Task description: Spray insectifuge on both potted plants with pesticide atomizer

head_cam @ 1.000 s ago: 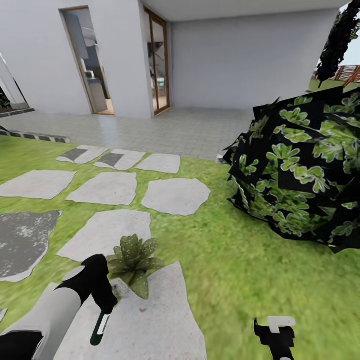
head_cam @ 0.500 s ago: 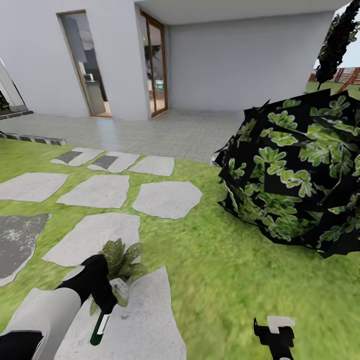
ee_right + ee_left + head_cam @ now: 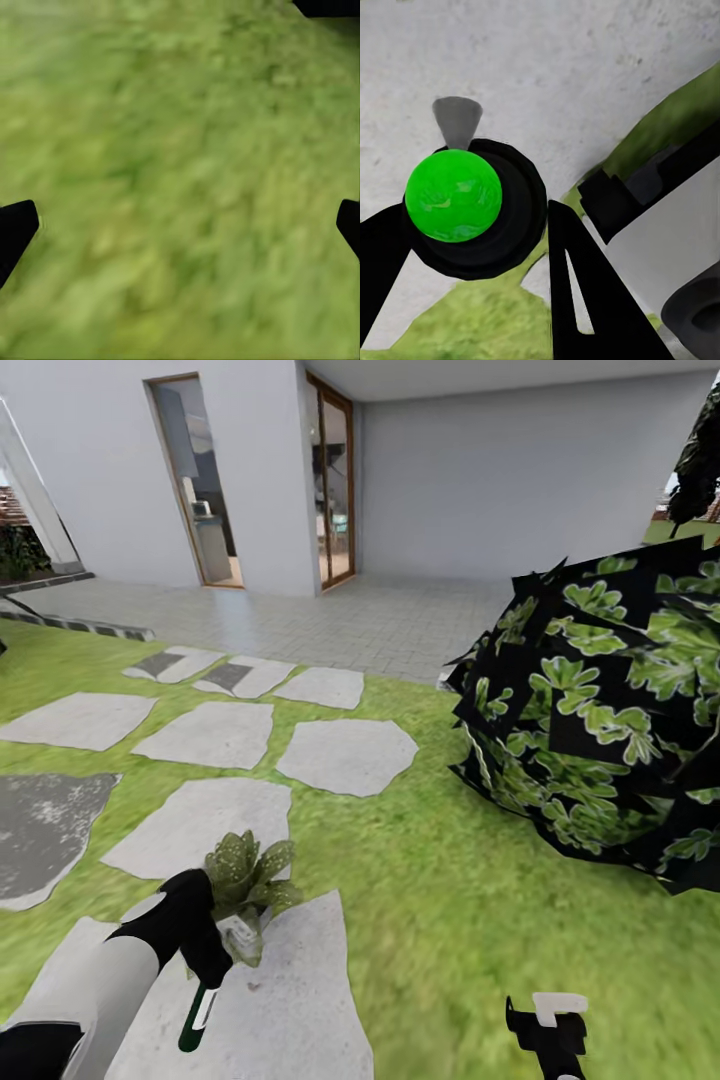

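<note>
My left gripper is shut on the pesticide atomizer, a slim dark green bottle held slanted low over a stepping stone. Its pale trigger head points at a potted plant, a small rosette of speckled green leaves just beyond the gripper. From the left wrist, the bottle's round green end sits between my two black fingers. My right gripper hangs open over the garden lawn, with only grass between its fingertips.
A big dark bush with pale-edged leaves fills the right side. Grey stepping stones run across the lawn toward a tiled patio. Beyond the patio stand the white house wall and its wood-framed glass doors.
The whole view has swung, so the camera moved. The potted plant now lies closer to the atomizer's trigger head than a second ago. Both grippers look unchanged.
</note>
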Controlling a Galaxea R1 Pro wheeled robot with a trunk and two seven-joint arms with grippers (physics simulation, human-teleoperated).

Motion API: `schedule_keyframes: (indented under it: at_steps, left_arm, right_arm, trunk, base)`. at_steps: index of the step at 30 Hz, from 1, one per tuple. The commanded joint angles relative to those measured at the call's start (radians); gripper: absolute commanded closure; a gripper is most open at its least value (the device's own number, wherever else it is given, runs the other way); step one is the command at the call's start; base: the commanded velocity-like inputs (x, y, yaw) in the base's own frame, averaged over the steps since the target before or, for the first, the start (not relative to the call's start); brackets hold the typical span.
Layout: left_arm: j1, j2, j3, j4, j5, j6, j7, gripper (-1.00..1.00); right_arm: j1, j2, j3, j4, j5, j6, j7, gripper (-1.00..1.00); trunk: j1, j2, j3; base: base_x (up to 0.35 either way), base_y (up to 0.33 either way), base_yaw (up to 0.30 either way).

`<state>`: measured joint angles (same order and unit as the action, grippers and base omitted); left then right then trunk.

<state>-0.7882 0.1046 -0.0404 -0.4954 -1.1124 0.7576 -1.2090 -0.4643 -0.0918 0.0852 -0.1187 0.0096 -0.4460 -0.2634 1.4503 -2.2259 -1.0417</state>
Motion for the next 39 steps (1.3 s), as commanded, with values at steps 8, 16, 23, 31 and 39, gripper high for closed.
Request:
schedule_keyframes:
  at_steps: [8, 16, 23, 31, 39]
  left_arm:
    - [0.0, -0.005, -0.001, -0.002, 0.0, 0.009, -0.006, 1.0]
    - [0.0, -0.007, -0.001, -0.002, 0.0, 0.009, -0.006, 1.0]
    - [0.0, -0.006, 0.0, -0.003, 0.002, 0.008, -0.006, 1.0]
    - [0.0, -0.006, -0.003, -0.005, 0.004, 0.003, -0.006, 1.0]
    - [0.002, -0.007, 0.027, 0.001, 0.035, -0.219, 0.015, 1.0]
  right_arm:
    - [0.0, 0.0, 0.008, 0.001, 0.001, 0.0, -0.008, -1.0]
    - [0.0, 0.0, 0.008, 0.001, 0.001, 0.0, -0.008, -1.0]
    - [0.0, 0.0, 0.008, 0.0, 0.001, 0.0, -0.008, -1.0]
    - [0.0, -0.001, 0.008, -0.001, 0.001, 0.0, -0.007, -1.0]
    - [0.0, 0.0, 0.01, -0.002, 0.001, 0.0, -0.002, -1.0]
  trunk:
    - [0.0, 0.0, -0.001]
    - [0.0, 0.0, -0.001]
    - [0.0, 0.0, -0.001]
    - [0.0, 0.0, 0.0]
    - [0.0, 0.0, 0.005]
  base:
    - [0.0, 0.0, 0.277]
    - [-0.04, -0.025, 0.123]
    - [-0.301, -0.046, 0.001]
    - [-0.337, -0.001, -0.046]
    - [-0.338, 0.0, -0.219]
